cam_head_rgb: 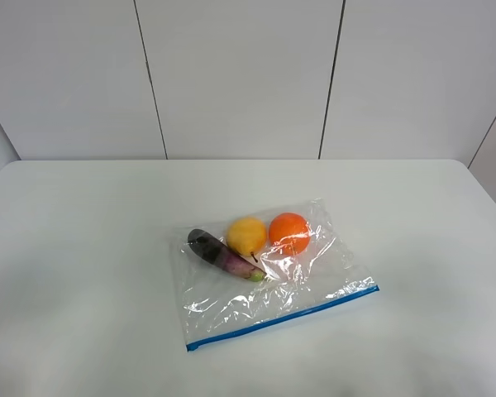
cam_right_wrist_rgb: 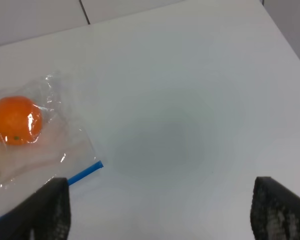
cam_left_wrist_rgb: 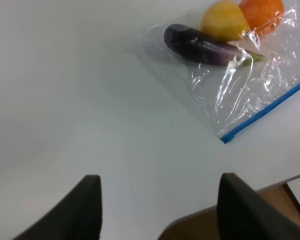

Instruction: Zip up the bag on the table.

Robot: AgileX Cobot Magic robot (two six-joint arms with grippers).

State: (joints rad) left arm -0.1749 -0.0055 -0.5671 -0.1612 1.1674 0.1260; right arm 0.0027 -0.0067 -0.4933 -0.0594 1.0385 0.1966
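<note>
Here my left claw (cam_left_wrist_rgb: 160, 210) stands wide apart over bare surface (cam_left_wrist_rgb: 80, 100), clear of the bag (cam_left_wrist_rgb: 240, 85). My right claw (cam_right_wrist_rgb: 160, 215) is equally spread, empty, near the bag's blue zip strip (cam_right_wrist_rgb: 85, 173). The bag lies flat mid-surface, holding an eggplant (cam_head_rgb: 223, 254), yellow fruit (cam_head_rgb: 246, 235) and orange (cam_head_rgb: 288, 231).

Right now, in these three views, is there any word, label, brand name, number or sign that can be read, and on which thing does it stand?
None: no readable text in any view.
The clear crinkly plastic zip bag shows only a plain thin blue zip strip, no print.
The round orange fruit, yellow fruit and purple eggplant carry no sticker.
The plain white matte table is unmarked.
</note>
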